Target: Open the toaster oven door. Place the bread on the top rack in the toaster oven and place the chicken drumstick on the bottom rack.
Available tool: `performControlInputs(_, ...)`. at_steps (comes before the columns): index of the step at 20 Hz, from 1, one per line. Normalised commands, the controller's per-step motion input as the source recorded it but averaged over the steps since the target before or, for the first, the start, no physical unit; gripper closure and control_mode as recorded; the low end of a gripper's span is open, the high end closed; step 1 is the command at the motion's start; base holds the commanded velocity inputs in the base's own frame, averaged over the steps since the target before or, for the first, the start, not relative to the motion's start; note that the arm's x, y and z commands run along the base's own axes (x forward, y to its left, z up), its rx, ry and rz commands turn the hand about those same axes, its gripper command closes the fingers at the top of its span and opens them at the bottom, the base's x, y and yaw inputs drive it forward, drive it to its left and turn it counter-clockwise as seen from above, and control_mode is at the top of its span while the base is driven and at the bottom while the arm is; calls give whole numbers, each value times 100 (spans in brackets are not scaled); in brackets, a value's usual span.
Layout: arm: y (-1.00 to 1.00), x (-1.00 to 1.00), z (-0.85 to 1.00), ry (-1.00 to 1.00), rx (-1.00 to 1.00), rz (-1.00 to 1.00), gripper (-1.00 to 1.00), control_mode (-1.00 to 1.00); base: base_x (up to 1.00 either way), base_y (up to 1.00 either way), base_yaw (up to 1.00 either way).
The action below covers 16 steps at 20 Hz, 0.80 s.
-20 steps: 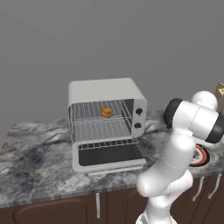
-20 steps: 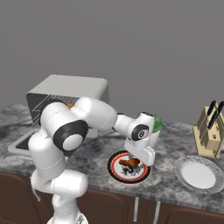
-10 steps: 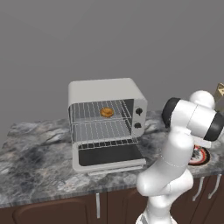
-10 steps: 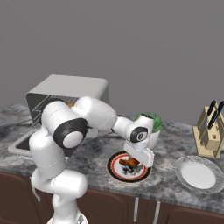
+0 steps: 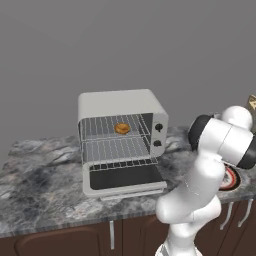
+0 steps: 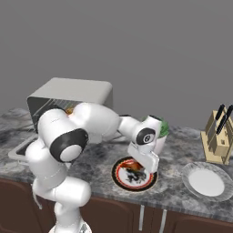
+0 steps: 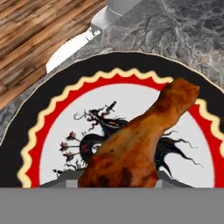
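Hand view: drumstick (image 7: 140, 144) held above red-rimmed plate (image 7: 52, 131), thick end nearest the fingers | fingers' spread: cannot tell | plate (image 6: 120, 175) on worktop (image 6: 100, 159), right of oven (image 5: 120, 142) | door (image 5: 125, 179) down | bread (image 5: 121, 128) on top rack (image 5: 100, 131)

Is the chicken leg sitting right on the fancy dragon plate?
Not touching. In the hand view the chicken drumstick is held over the middle of the plate, covering part of its dragon picture, with a gap beneath it.
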Motion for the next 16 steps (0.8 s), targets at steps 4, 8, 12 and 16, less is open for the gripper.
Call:
performControlInputs(4,67,-68,95,-3,0,-7,100,-100,0,0,0)
performControlInputs(8,98,-53,91,-6,0,-4,100,-100,0,0,0)
performControlInputs(12,100,-17,79,-1,0,-5,100,-100,0,0,0)
performControlInputs(16,100,-4,50,0,0,-5,100,-100,0,0,0)
